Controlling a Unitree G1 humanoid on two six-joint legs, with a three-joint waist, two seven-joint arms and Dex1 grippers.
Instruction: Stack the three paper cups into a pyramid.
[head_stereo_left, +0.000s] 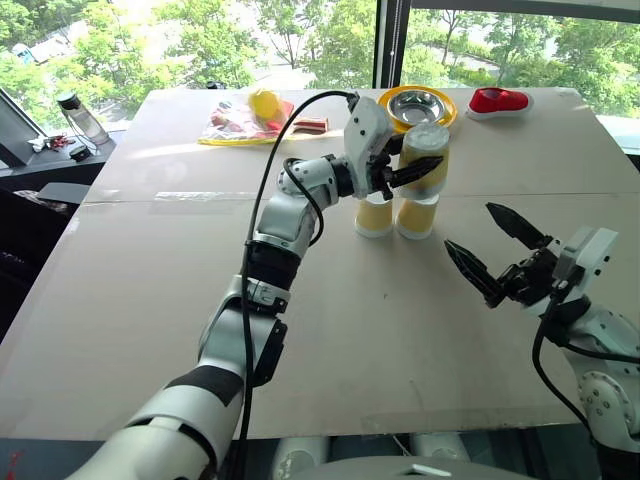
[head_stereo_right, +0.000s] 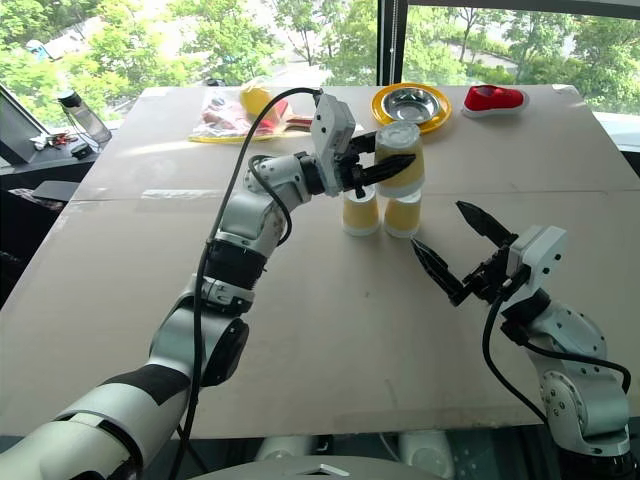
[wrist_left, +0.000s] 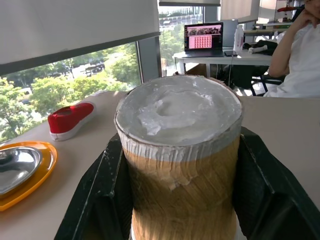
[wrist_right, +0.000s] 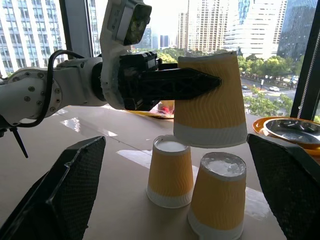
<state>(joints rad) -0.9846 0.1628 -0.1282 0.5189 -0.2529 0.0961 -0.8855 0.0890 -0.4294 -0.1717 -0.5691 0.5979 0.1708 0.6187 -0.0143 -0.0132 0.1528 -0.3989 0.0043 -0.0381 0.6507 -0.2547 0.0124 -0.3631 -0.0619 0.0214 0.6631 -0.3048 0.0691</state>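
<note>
We see two paper cups standing upside down, side by side, on the surface, toward its far edge and near the middle of its width: the left base cup and the right base cup, close together, possibly touching. The left gripper reaches in from the left with its fingers clamped on the third cup, also upside down; we see it held just above the two base cups, mostly over the right one, its rim clear of their upturned bottoms in the right wrist view. The right gripper hangs above the surface nearer the near right corner, well apart from the cups, its fingers spread wide with nothing between them. Behind the cups, along the far edge, we note a yellow plate carrying a steel bowl, a red object to its right, and a clear bag of items to its left. A person sits at a desk in the left wrist view.
</note>
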